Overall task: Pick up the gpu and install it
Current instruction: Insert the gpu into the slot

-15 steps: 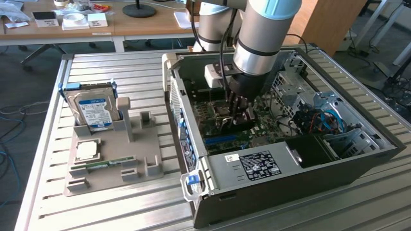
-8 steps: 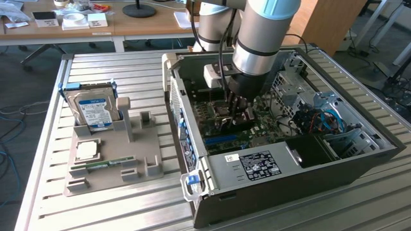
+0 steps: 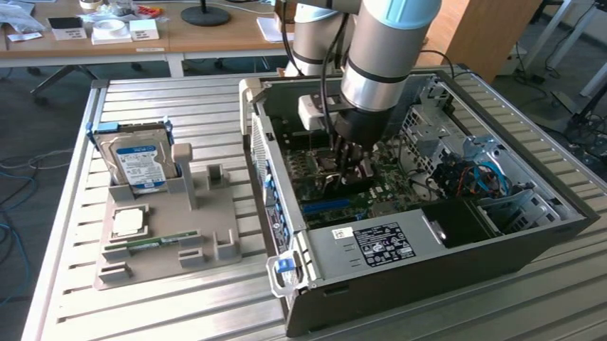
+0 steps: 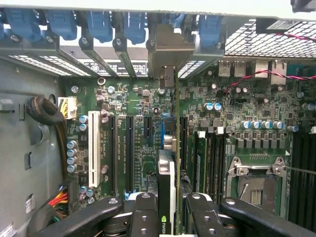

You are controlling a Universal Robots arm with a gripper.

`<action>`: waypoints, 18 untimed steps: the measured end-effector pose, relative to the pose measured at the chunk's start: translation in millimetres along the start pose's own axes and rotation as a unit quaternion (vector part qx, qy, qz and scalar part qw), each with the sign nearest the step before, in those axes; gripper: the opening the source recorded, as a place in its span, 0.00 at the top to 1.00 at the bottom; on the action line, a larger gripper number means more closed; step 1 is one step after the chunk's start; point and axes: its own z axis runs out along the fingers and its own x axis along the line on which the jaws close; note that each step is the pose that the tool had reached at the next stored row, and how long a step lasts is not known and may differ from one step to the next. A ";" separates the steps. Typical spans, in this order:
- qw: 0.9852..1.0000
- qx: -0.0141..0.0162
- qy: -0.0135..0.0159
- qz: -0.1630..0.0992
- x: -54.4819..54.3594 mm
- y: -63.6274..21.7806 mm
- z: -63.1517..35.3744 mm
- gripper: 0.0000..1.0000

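On the table: I see a slatted metal table (image 3: 170,99), its ribs running across the exterior view. It carries a grey fixture tray (image 3: 204,234) on that view's left and an open computer case (image 3: 455,270) on its right.
Fixture tray: a silver hard drive (image 3: 141,162) with a blue label stands upright in the far holder. A square processor (image 3: 128,222) lies flat nearer the camera, with a green RAM stick (image 3: 156,241) just beside it.
Computer case: dark, lying on its side with the upper side open, so I look straight onto the motherboard (image 4: 133,98).
Arm: the arm (image 3: 379,64) reaches down from above into the case.
Gripper: the gripper (image 4: 170,202) sits low inside the case, its black fingers (image 4: 143,212) clamped on the gpu, one on each face.
Gpu: the gpu (image 4: 167,173) is held on edge over the green board, between the long black slots and the memory slots beside the processor socket (image 4: 256,182). Its metal end reaches towards the row of blue clips (image 4: 98,24) at the case wall. Whether it is seated in a slot I cannot tell.
Room: behind the table stands a wooden desk (image 3: 95,50) holding small boxes and a round black base (image 3: 206,14). Loose cables lie on the floor (image 3: 28,114) at the exterior view's left.
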 end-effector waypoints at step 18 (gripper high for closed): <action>1.000 0.000 0.000 0.000 0.1 1.9 1.4 0.73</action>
